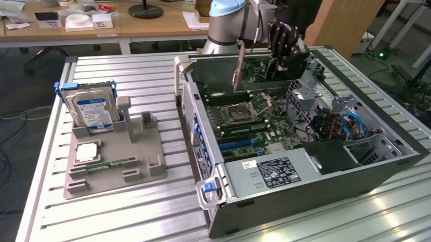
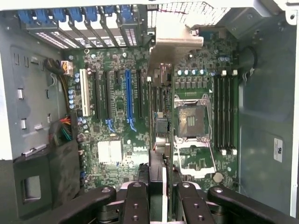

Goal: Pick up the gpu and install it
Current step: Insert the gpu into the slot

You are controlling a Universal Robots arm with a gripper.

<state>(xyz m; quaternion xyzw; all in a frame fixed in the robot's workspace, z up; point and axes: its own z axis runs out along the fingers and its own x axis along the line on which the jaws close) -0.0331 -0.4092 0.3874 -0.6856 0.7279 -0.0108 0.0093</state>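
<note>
1. Clenched on the gpu [image 1: 266, 70] with the gripper [image 1: 283, 56], at 1 o'clock in the exterior view, just under the pale arm [image 1: 225, 20].
2. Grasping the card by its upper edge, so that it stands upright, with the narrow pale bracket [image 1: 238, 68] at its 9 o'clock end.
3. Hanging over the rear part of the open computer case [image 1: 303, 201], above the motherboard [image 1: 256, 121], at about 1 o'clock from the CPU socket [image 1: 240, 110].
4. Not possible to tell whether the lower edge of the card touches a slot or stays just above it.
5. In the wrist view, looking straight down along the gpu [image 2: 157, 165], seen edge-on between the black fingers [image 2: 135, 200] of the gripper [image 2: 159, 200]; at the far end, the pale bracket [image 2: 175, 39], near the rear wall of the case.
6. Under the card in that view, the green motherboard [image 2: 117, 135]: on one side of the card a blue slot [image 2: 128, 93] among black slots, on the other side the CPU socket [image 2: 190, 122] and the memory slots [image 2: 224, 114].
7. At 9 o'clock in the exterior view, well apart from the case, a grey holder [image 1: 128, 166] on the slatted metal table [image 1: 135, 217].
8. Standing upright at 11 o'clock of this holder, a silver hard drive with a blue label [image 1: 93, 112]; lying flat nearer 7 o'clock, a small green memory stick [image 1: 108, 165] and, beside it, a pale square chip [image 1: 88, 151].
</note>
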